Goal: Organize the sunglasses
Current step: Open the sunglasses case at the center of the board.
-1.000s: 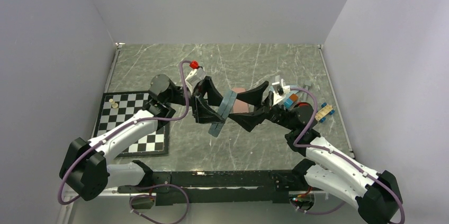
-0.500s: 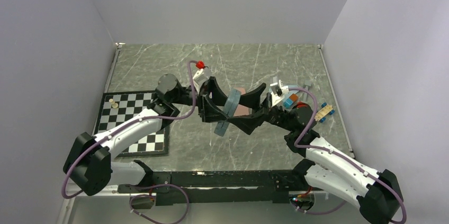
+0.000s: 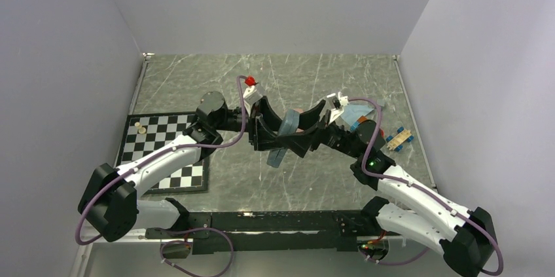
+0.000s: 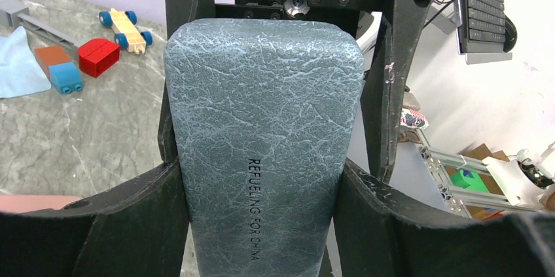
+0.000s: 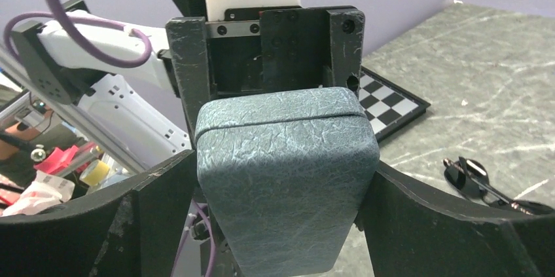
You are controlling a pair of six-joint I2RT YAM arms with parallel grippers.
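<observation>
Slate-blue textured glasses case (image 4: 262, 80) is held up off the tabletop (image 3: 327, 182), mid-scene between the two arms, and tilted. It is closed, with the lid seam showing in the right wrist view. The left tool (image 4: 258, 185) is clamped on one end, its fingers pressed against both long sides. The right tool (image 5: 285, 179) straddles the opposite end with its fingers tight alongside; can't tell whether it grips or just sits beside. Thin black-frame sunglasses (image 5: 474, 180) lie on the tabletop, off to the side of the right tool and apart from the case, with nothing touching them. A pink case (image 3: 300, 134) is partly hidden under the tools. The chessboard (image 3: 163, 152) is on the left. A toy car (image 4: 124, 27), red block (image 4: 98, 56), blue block (image 4: 65, 77) and light blue cloth (image 4: 19, 67) are grouped near the right edge.
</observation>
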